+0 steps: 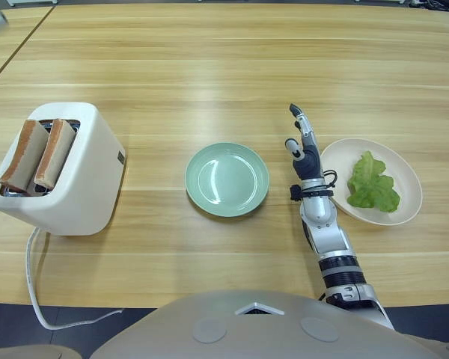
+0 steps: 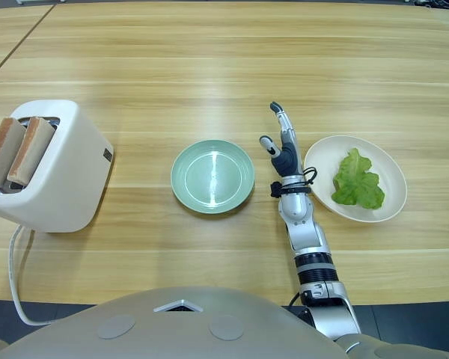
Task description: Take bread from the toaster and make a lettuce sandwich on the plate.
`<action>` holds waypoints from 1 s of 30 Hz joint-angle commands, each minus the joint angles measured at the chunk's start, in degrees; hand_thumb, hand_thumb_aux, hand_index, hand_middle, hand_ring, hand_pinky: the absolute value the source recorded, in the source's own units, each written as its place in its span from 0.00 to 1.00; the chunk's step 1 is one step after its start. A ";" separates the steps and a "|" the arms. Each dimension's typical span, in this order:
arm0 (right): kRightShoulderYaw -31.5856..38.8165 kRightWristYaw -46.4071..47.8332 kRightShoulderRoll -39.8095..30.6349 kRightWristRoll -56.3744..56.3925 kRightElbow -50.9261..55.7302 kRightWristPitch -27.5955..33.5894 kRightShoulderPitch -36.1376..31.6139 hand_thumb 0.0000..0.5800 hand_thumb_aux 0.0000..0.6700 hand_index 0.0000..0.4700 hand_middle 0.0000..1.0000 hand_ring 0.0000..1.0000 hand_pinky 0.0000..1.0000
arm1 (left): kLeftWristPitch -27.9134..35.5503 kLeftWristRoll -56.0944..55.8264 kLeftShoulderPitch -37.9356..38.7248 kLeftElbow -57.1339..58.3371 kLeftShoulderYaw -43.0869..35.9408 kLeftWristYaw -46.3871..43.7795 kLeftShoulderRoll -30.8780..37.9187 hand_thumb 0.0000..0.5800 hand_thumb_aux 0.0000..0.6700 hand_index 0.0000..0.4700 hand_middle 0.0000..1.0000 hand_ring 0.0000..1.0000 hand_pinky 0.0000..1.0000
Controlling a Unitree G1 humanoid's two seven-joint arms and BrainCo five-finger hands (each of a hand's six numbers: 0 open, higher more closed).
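A white toaster (image 1: 71,176) stands at the left of the wooden table with two slices of bread (image 1: 39,154) sticking up from its slots. A pale green plate (image 1: 227,179) sits bare at the table's middle. To its right a cream bowl (image 1: 404,168) holds a leaf of lettuce (image 1: 372,184). My right hand (image 1: 303,142) is between the plate and the bowl, fingers stretched out straight, open and holding nothing.
The toaster's white cord (image 1: 36,292) trails off the near table edge at the left. Bare wood stretches across the far half of the table.
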 commanded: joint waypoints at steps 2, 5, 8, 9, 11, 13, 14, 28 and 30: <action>-0.71 -0.95 -1.19 0.31 1.76 -1.12 -0.24 0.00 0.00 0.00 0.00 0.00 0.00 | -3.25 2.69 1.21 2.18 1.92 -2.15 2.08 0.00 0.00 0.00 0.00 0.00 0.00; -0.81 -1.35 -1.64 0.12 2.62 -1.60 -0.38 0.00 0.00 0.00 0.00 0.00 0.00 | -3.47 7.44 1.81 5.09 2.62 -0.96 4.00 0.00 0.00 0.00 0.00 0.00 0.00; -0.98 -1.72 -2.05 0.22 2.93 -2.00 -0.22 0.00 0.00 0.00 0.00 0.00 0.00 | -3.15 10.79 1.66 7.24 2.45 -0.32 5.25 0.00 0.00 0.00 0.00 0.00 0.00; -1.06 -1.82 -2.16 0.25 2.99 -2.10 -0.15 0.00 0.00 0.00 0.00 0.00 0.00 | -3.12 11.63 1.96 7.56 2.14 -0.52 5.50 0.00 0.00 0.00 0.00 0.00 0.00; -1.10 -1.98 -2.25 0.21 3.06 -2.19 -0.12 0.00 0.00 0.00 0.00 0.00 0.00 | -3.96 14.19 3.69 8.04 1.43 -0.90 5.98 0.00 0.00 0.00 0.00 0.00 0.00; -1.14 -1.93 -2.46 0.27 3.31 -2.47 -0.28 0.00 0.00 0.00 0.00 0.00 0.00 | -4.02 16.46 6.65 7.31 1.26 -2.64 5.68 0.00 0.00 0.00 0.00 0.00 0.00; -1.28 -1.99 -2.57 0.28 3.19 -2.54 -0.12 0.00 0.00 0.00 0.00 0.00 0.00 | -4.00 17.41 7.60 7.10 0.66 -3.20 5.62 0.00 0.00 0.00 0.00 0.00 0.00; -2.60 -2.69 -3.24 0.47 0.94 -2.59 2.15 0.00 0.00 0.00 0.00 0.00 0.00 | -3.98 21.40 7.83 11.58 -6.10 -2.82 6.43 0.44 0.25 0.25 0.00 0.00 0.00; -2.58 -2.64 -3.26 0.52 0.76 -2.54 2.27 0.00 0.00 0.00 0.00 0.00 0.00 | -4.25 21.39 7.87 11.38 -6.31 -2.89 6.36 0.80 0.55 0.55 0.00 0.00 0.00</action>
